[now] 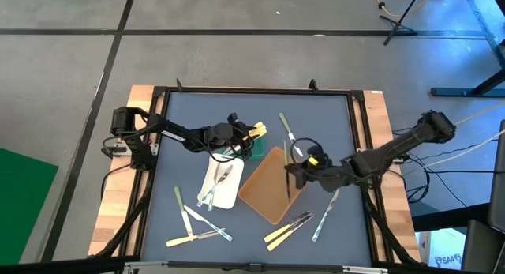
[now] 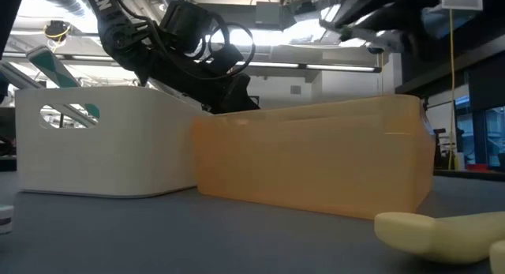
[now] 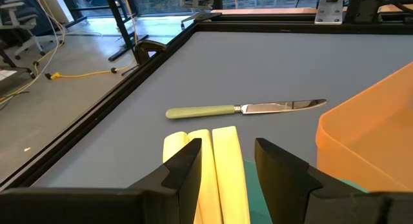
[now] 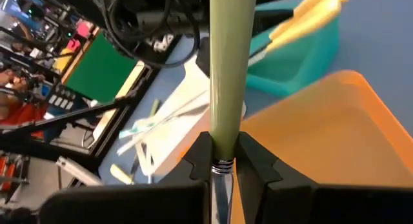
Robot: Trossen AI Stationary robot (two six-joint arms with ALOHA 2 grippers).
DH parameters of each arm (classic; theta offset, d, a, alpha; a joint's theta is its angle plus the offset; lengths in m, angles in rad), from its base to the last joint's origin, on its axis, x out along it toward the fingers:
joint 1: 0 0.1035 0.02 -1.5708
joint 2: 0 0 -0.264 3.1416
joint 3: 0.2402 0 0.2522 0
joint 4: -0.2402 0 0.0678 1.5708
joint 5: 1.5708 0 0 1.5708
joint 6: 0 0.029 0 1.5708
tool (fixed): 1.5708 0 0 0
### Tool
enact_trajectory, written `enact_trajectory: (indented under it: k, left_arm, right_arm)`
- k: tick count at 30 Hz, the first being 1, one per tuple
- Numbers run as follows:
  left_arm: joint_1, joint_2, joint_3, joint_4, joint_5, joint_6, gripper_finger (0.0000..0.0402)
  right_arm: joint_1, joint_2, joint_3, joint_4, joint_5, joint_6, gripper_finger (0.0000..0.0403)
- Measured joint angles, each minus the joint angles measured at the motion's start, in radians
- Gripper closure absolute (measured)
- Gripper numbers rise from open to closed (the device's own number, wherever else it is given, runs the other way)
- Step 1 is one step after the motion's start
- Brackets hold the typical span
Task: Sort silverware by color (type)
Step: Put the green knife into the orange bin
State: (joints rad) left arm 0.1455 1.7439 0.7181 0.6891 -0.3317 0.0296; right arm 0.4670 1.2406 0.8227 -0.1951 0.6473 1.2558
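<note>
From above, the left gripper [image 1: 251, 135] hangs over the green tray [image 1: 254, 148] at the table's middle, clamping pale cream-yellow utensils [image 1: 257, 131]. Just beside it lies the white tray [image 1: 221, 185], holding teal-and-white-handled pieces. The right gripper [image 1: 293, 173] sits over the right edge of the brown tray [image 1: 272, 184], pinching an olive-handled utensil [image 1: 287, 179]. Loose silverware [image 1: 197, 227] is scattered along the near side of the table [image 1: 331, 116], and one olive-handled knife [image 1: 288, 130] lies further back.

At table height, the white tray [image 2: 110, 140] stands left of the brown tray [image 2: 316, 159], touching it, with a cream handle [image 2: 438, 233] lying near right.

The left wrist shows jaws parted around cream-yellow handles [image 3: 219, 175], with the olive-handled knife [image 3: 245, 109] beyond.

The right wrist shows jaws pressed on the olive handle [image 4: 229, 69] above the brown tray [image 4: 322, 140].
</note>
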Motion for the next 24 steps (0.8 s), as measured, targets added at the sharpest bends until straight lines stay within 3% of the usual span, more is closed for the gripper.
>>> enact_trajectory:
  k: [6,14,24]
  left_arm:
    - [0.000,0.000,0.000,0.000,0.000,0.000,0.0264]
    - [0.000,0.000,0.000,0.000,0.000,0.000,0.0264]
    - [0.000,0.000,0.000,0.000,0.000,0.000,0.0264]
  right_arm:
    - [-0.025,0.113,0.000,0.089,0.005,-0.026,0.0372]
    - [-0.023,0.239,0.000,0.109,0.052,0.103,0.0372]
    - [-0.023,0.338,0.000,0.146,0.057,0.112,0.0372]
